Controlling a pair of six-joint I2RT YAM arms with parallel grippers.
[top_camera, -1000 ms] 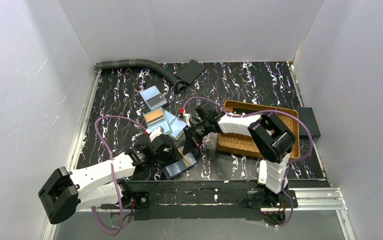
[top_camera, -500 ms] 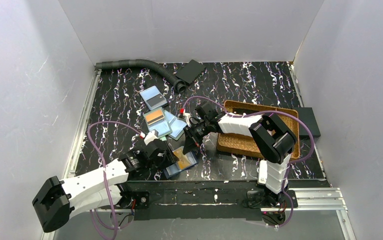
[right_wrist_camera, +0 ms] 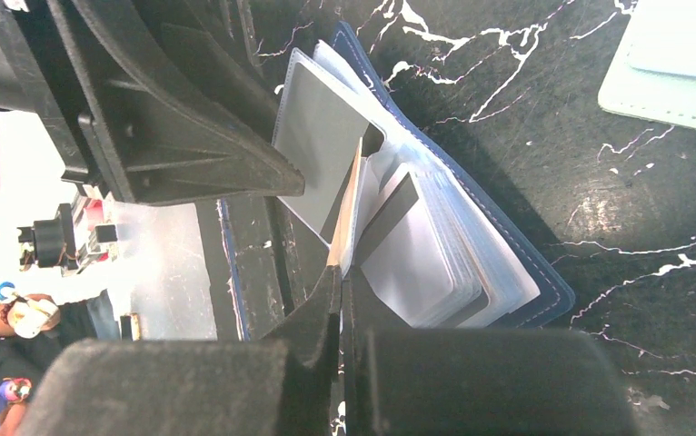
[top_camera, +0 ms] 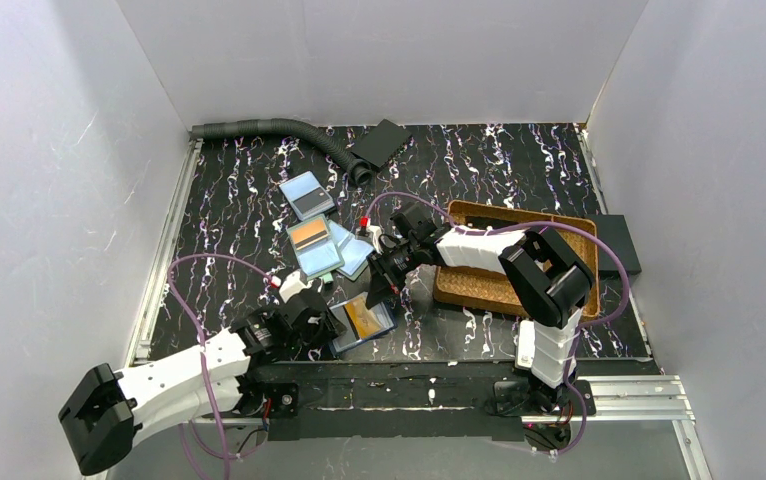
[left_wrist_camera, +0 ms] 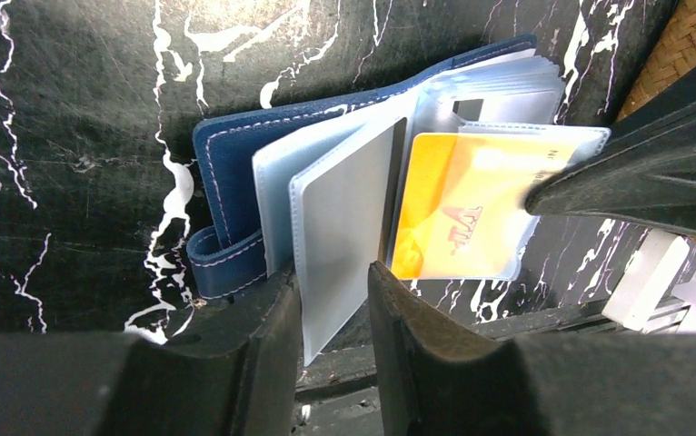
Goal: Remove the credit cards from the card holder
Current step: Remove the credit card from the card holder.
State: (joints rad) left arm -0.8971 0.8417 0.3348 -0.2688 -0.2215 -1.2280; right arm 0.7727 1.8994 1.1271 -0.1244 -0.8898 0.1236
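Card holder [left_wrist_camera: 226, 154] is seen lying open on the black marbled worktop [top_camera: 239, 220], near its front edge and between the two arms, with the navy cover down and the clear sleeve pages fanned up. An orange-yellow card [left_wrist_camera: 458, 213] is seen in one sleeve at the open spread. The right gripper [right_wrist_camera: 336, 271] is reached in from the tray side. Its jaws are closed tight on the edge of that card; whether the sleeve is pinched with it cannot be told. The left gripper [left_wrist_camera: 333, 272] is set at the holder's near side. Its jaws are narrow, with a lower corner of one grey sleeve page [left_wrist_camera: 340, 227] between them. The page is not clamped yet. Three more card holders are laid on the worktop beyond the holder: a blue-grey one [top_camera: 306, 195] farthest back, a teal one with an orange card [top_camera: 309, 234], and a light blue one [top_camera: 357, 256] just beside it. A brown woven tray [top_camera: 469, 285] is placed to the right, under the right arm.
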